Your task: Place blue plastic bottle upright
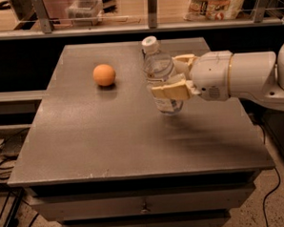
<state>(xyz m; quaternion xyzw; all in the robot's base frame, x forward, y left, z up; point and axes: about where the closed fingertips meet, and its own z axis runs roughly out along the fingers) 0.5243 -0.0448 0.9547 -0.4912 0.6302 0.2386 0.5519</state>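
1. The grey-topped desk has drawers below it. A shelf runs behind it, holding a clear bin and printed bags. Their contents cannot be made out.
2. The white arm reaches in from the right, over the desk's right half.
3. The tool at the arm's end is closed around the bottle's middle. One finger lies across the label in front and the other sits behind.
4. The bottle is right of the desk's centre. Its long axis is nearly vertical, with the white cap on top and leaning slightly left. It is see-through, but I cannot tell whether it holds liquid or whether its base touches the desk.
5. The orange ball rests on the desk to the bottle's left, well apart from both the bottle and the tool.
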